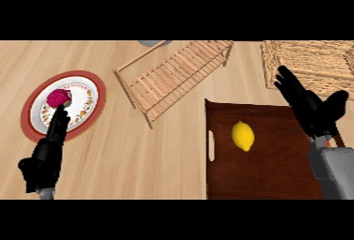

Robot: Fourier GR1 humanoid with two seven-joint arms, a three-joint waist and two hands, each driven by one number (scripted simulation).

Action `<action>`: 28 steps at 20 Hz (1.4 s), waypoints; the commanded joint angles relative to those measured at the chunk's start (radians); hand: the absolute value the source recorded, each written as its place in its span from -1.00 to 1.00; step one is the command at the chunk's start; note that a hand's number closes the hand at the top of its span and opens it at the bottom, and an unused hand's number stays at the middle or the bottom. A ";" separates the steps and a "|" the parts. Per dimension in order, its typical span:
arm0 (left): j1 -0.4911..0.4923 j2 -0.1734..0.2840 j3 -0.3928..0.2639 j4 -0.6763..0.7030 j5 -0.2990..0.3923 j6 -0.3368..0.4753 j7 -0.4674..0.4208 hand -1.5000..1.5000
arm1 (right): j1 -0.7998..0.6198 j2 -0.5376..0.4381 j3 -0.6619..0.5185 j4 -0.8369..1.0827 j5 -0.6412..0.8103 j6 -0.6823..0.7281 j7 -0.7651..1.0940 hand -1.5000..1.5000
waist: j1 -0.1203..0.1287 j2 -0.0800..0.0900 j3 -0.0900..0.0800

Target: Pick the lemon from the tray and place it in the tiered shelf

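A pale wooden counter fills the view, its grain running from near to far. On its near right side lies a dark brown tray with a slot handle cut into its left rim; it reaches to the near edge of the view. Far of the tray and toward the middle stands the tiered shelf, a light wooden slatted rack set at a slant, its long slats running from near left to far right. In the far right corner sits a woven wicker basket, partly cut off by the view's edge. On the left lies a round plate with a red rim and a patterned white centre, and on it rests a small magenta fruit, too small to identify. The right hand hangs over the far right part of the tray, fingers straight and spread apart, pointing far, with the thumb held out to the right; it holds nothing. The left hand lies at the near left, its fingers extended toward the plate, the tips over the plate beside the magenta fruit, grasping nothing. The lemon lies on the tray, left of its middle, well apart from the right hand.
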 commanded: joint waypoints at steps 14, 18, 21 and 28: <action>-0.098 -0.060 0.035 -0.121 0.042 -0.025 0.161 0.00 | -0.247 0.026 -0.061 0.096 -0.190 0.222 0.075 -1.00 | -0.004 0.017 0.012; -0.117 -0.023 0.078 -0.104 0.076 -0.064 0.169 0.00 | -0.299 -0.121 0.003 0.022 -0.195 0.400 0.207 -1.00 | -0.012 0.014 0.011; -0.144 -0.027 0.071 -0.114 0.055 -0.039 0.190 0.00 | -0.353 -0.171 0.116 -0.018 -0.133 0.495 0.280 -1.00 | -0.008 0.014 0.009; -0.113 -0.037 0.045 -0.148 0.046 -0.036 0.228 0.00 | -0.462 -0.290 0.280 -0.176 0.043 0.596 0.437 -1.00 | 0.006 0.012 0.010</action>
